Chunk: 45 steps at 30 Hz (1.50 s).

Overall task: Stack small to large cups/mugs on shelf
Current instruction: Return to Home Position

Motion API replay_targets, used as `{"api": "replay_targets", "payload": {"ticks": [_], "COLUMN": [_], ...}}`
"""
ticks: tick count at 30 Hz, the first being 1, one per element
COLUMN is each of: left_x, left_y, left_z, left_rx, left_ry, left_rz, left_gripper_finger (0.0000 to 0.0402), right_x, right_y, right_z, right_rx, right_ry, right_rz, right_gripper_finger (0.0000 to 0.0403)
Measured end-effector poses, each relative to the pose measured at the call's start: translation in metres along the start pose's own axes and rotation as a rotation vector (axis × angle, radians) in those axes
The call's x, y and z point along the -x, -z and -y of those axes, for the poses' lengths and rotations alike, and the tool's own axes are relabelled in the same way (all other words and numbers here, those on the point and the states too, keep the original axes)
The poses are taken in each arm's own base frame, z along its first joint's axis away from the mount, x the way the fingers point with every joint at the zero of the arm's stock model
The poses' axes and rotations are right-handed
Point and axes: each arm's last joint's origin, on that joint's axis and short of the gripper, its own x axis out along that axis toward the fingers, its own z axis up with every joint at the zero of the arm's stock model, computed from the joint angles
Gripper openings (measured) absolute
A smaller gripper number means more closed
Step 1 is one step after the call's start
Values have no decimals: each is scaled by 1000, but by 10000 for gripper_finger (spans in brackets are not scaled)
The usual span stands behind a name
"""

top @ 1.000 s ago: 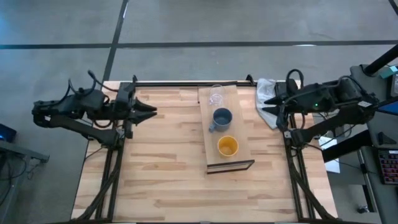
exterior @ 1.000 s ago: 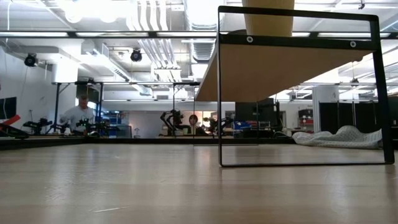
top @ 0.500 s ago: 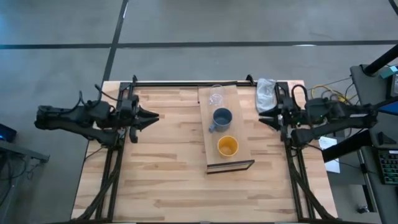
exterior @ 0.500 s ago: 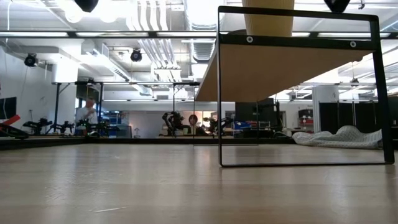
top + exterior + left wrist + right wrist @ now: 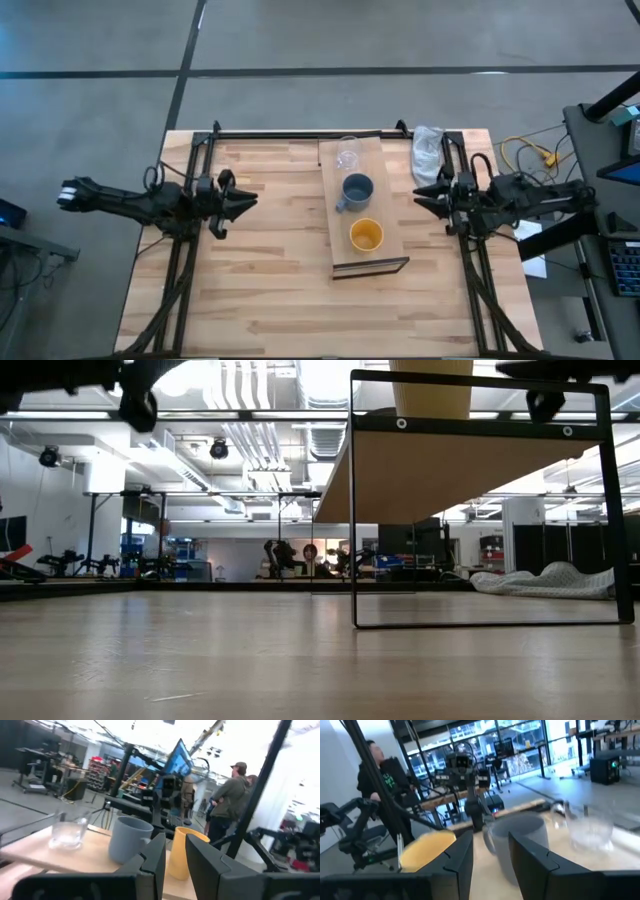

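Note:
The shelf (image 5: 372,262) stands in the middle of the table, its long side running from near to far. On it stand the clear glass cup (image 5: 347,155) at the far end, the blue-grey mug (image 5: 357,189) in the middle and the yellow-orange cup (image 5: 366,236) nearer. They are apart from one another, each upright on its base. My left gripper (image 5: 250,201) is open and empty to the left of the shelf, pointing at it. My right gripper (image 5: 419,197) is open and empty to its right. Both wrist views show all three vessels: the glass cup, the mug (image 5: 129,839) and the yellow-orange cup.
A white cloth (image 5: 428,150) lies at the table's far right corner, behind my right gripper. The low view shows the shelf's dark frame (image 5: 355,510) and the wooden tabletop (image 5: 300,660) under it. People stand in the room beyond (image 5: 235,790) (image 5: 377,767).
Both grippers have gone toward the table's near edge and down, each arm stretching out lower and flatter, and now show at the top of the low view. The cups and the shelf have not moved.

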Motion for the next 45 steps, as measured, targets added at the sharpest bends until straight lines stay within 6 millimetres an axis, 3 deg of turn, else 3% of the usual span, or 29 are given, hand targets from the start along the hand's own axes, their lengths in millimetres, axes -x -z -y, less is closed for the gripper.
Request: {"api": "replay_targets", "payload": {"ticks": [14,21,25,33,41,45], "left_x": [23,33,39,46,50,50], "left_y": [30,40,57,55,66,70], "left_z": [-16,-21,-27,-29,-34,-35], "left_rx": [43,46,50,49,32,43], "left_ry": [-14,-9,-21,-41,-77,-101], "left_rz": [81,99,67,77,-38,-76], "left_gripper_finger": [61,61,61,61,61,61], "right_x": [16,16,14,9,10,11], "right_y": [54,62,72,93,92,99], "right_z": [20,23,25,30,30,32], "right_rx": [-120,-127,-129,-178,-155,-155], "right_ry": [-2,2,18,56,59,93], "right_rz": [156,178,154,107,88,-20], "right_gripper_finger": [118,118,118,118,118,118]}}
